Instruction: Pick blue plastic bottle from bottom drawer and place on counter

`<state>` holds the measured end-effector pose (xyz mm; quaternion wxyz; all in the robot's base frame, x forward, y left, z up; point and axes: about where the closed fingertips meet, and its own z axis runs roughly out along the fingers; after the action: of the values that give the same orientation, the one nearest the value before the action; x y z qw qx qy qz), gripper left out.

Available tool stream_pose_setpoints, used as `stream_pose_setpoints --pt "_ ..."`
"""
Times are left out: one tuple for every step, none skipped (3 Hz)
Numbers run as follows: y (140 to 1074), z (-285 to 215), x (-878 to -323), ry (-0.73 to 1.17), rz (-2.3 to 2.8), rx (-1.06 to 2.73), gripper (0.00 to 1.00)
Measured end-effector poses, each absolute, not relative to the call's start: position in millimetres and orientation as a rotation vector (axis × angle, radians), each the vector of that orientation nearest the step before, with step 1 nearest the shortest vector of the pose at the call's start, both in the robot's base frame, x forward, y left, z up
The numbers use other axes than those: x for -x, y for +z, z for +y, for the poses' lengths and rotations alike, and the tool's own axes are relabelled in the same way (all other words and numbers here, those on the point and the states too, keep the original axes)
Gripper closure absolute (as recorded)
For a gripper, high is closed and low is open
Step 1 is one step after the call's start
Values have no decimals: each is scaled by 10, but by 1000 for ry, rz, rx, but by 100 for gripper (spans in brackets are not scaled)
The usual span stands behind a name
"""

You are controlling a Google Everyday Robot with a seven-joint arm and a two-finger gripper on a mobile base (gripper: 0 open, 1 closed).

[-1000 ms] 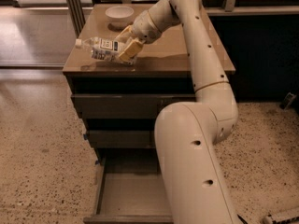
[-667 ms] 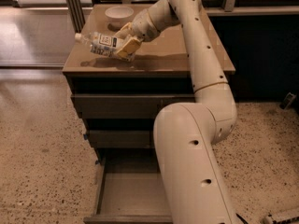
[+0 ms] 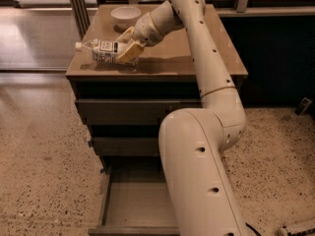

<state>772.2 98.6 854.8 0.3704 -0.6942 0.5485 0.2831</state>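
Tan counter (image 3: 197, 58), claw (image 3: 129, 48) above, gripping blue plastic bottle (image 3: 103, 49)

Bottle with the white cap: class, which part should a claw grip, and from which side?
Grip the wide body near its base, from the right, as the claw does now, closed on the bottle. It lies sideways over the counter at its front left corner, cap pointing left; the neck is narrower.

— Is any writing showing clearly enough to read?
— None. The blue plastic bottle (image 3: 100, 50) is carrying a white label with dark print, but the print is staying illegible. The gripper (image 3: 129, 51) is clasping that bottle over the counter (image 3: 165, 65), front left.
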Motion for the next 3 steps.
stream_pose_setpoints --pt "8548 986 -7722 726 1407 1781 78" --pt "8548 986 -7722 726 1407 1781 55" --pt "8548 986 -7722 726 1407 1781 24"
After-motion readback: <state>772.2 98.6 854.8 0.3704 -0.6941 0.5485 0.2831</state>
